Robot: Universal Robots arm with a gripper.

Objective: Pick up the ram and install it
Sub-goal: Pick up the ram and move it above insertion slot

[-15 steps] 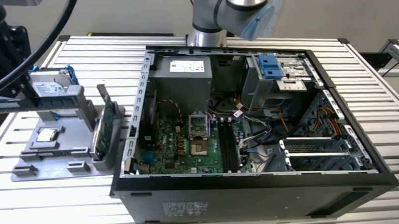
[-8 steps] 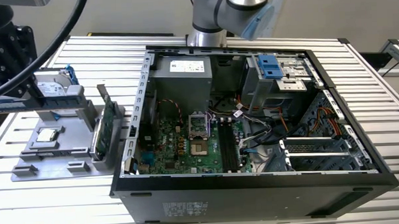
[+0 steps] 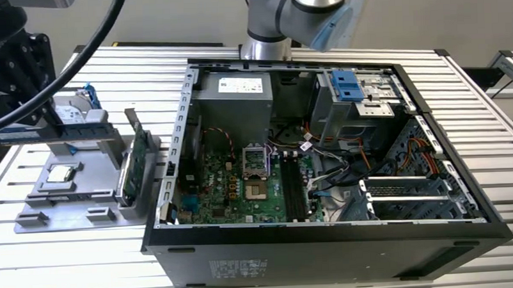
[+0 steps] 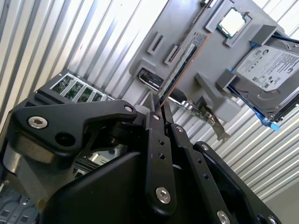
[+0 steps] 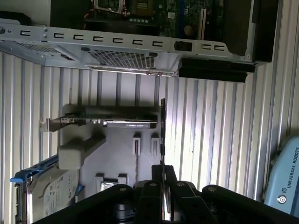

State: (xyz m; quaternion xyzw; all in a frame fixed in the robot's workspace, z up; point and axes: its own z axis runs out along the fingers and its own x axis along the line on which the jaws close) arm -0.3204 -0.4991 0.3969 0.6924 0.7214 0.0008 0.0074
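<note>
In both wrist views my gripper (image 4: 159, 105) (image 5: 162, 169) is shut on the ram (image 4: 182, 63) (image 5: 162, 135). The ram is a thin dark stick seen edge-on, reaching straight out from the fingertips. It hangs over the grey parts holder (image 4: 187, 18) (image 5: 117, 158) (image 3: 62, 202), pointing across it toward the computer case. Whether its far end touches the holder I cannot tell. The open computer case (image 3: 328, 231) lies on its side with the green motherboard (image 3: 232, 189) exposed. Long black memory slots (image 3: 292, 187) run beside the processor socket (image 3: 254, 163).
The holder carries a green expansion card (image 3: 131, 171) (image 5: 112, 122), a processor chip (image 3: 61, 174) (image 4: 232, 21) and a silver hard drive with blue rails (image 4: 271, 70) (image 5: 42, 191) (image 3: 72, 115). The case's metal wall (image 5: 117, 42) borders the ribbed aluminium table (image 3: 73, 265). A thick black cable (image 3: 74, 57) hangs at the exterior view's upper left.
</note>
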